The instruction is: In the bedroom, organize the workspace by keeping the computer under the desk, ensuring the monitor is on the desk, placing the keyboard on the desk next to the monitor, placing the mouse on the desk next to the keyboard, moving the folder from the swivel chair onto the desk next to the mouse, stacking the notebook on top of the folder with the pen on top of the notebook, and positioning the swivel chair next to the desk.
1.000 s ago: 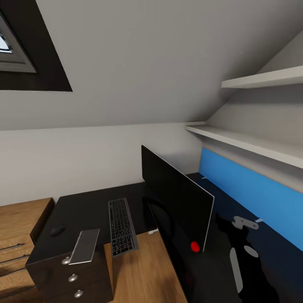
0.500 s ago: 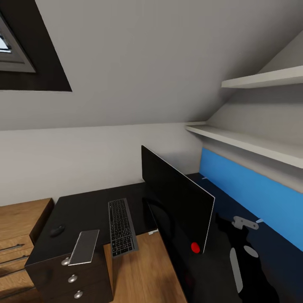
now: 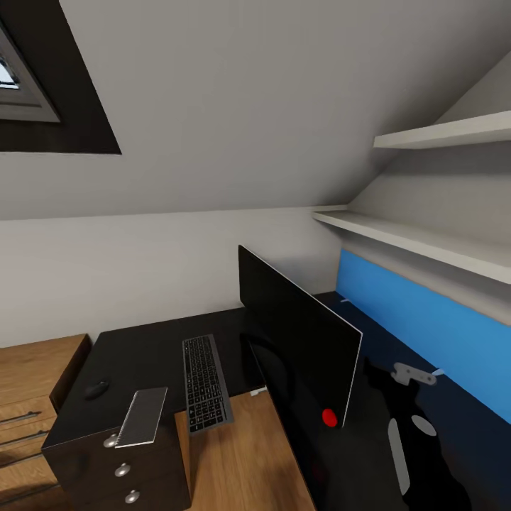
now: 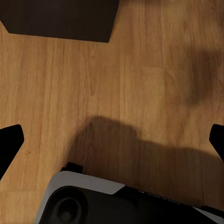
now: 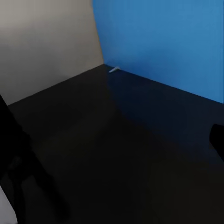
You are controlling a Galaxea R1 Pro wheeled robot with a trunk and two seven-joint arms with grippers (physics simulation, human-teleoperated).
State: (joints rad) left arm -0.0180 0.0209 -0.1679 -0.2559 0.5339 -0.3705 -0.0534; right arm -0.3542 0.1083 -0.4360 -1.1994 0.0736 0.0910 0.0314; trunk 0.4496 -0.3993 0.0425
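The monitor [image 3: 298, 341] stands upright on the glossy black desk [image 3: 152, 351], a red light at its lower corner. Left of it lies the keyboard [image 3: 205, 382], its near end past the desk's front edge. The small black mouse [image 3: 97, 388] rests at the desk's far left. My right arm [image 3: 410, 433] reaches over the desk's right wing, behind the monitor. The right gripper [image 5: 112, 140] hovers open above the bare black top. My left gripper [image 4: 112, 140] hangs open over the wooden floor [image 4: 140, 74], holding nothing. Folder, pen, swivel chair and computer are out of view.
A flat grey notebook lies on the corner above the drawer unit [image 3: 124, 470]. A light wooden dresser [image 3: 32, 383] stands at the left. A long blue wall panel [image 3: 426, 326] and white shelves [image 3: 419, 241] line the right wall. My base [image 4: 93, 200] is below the left gripper.
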